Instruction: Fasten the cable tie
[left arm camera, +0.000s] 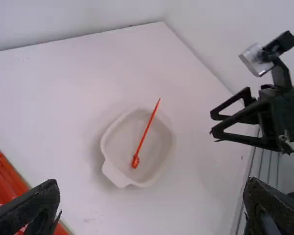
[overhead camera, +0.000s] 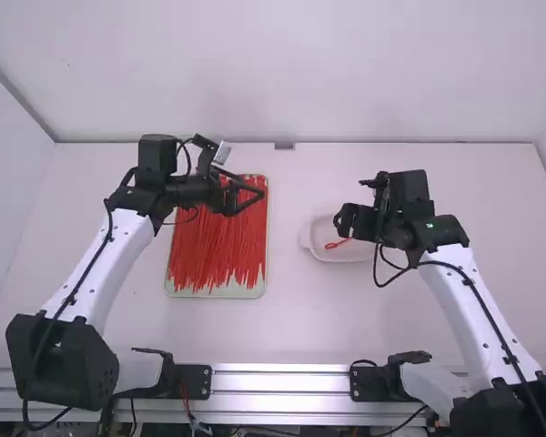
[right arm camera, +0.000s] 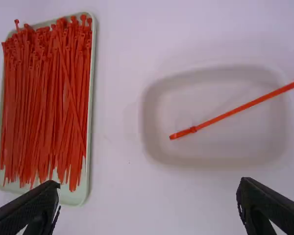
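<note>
A red cable tie lies slanted in a shallow white dish right of the table's middle. It looks straight, with a small lump near one end. My right gripper hangs open well above the dish, holding nothing. A pale tray heaped with a great many red cable ties lies left of the middle. Over the tray's far end is my left gripper, open and empty. The left wrist view looks across at the dish, the tie and the right gripper.
White walls close the table at the back and left. Bare table lies between the tray and the dish, and in front of both. A metal rail runs along the near edge.
</note>
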`<state>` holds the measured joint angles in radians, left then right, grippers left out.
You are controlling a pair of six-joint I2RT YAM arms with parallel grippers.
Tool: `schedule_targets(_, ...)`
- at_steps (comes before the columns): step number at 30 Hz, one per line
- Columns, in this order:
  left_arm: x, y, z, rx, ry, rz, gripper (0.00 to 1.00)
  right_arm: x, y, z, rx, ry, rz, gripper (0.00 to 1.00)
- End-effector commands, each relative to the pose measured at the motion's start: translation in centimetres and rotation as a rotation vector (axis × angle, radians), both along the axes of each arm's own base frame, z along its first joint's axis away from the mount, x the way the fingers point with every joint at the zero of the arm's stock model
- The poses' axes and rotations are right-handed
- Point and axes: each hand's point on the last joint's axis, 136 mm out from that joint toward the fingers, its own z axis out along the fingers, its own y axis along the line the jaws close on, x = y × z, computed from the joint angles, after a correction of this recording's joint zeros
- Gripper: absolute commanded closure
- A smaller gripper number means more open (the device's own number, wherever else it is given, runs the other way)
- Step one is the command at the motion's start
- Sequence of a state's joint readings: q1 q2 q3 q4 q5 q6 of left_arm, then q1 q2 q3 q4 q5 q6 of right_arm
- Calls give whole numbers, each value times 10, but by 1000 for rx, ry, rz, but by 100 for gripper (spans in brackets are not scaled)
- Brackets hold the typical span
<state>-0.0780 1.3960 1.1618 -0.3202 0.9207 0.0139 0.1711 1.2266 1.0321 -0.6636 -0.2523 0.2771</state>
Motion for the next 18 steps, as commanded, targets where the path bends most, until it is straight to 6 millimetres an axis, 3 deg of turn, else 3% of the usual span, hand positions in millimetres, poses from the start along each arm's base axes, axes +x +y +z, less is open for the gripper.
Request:
schedule_targets(1,0,16,15,10,-53,67,5,2,-14,9,-32,-62,-22,6)
schedule_targets(5,4,37,16,36,-102,151,10,5,-38,10,-95,-130,-65,11)
schedule_targets(11,-1,48,18,77,-195,230,19,6,-84,13,-228,-247,-151,21)
schedule_targets(18,-8,65,23,123,-324,349,31,-2,-97,18,-341,-402,-146,35)
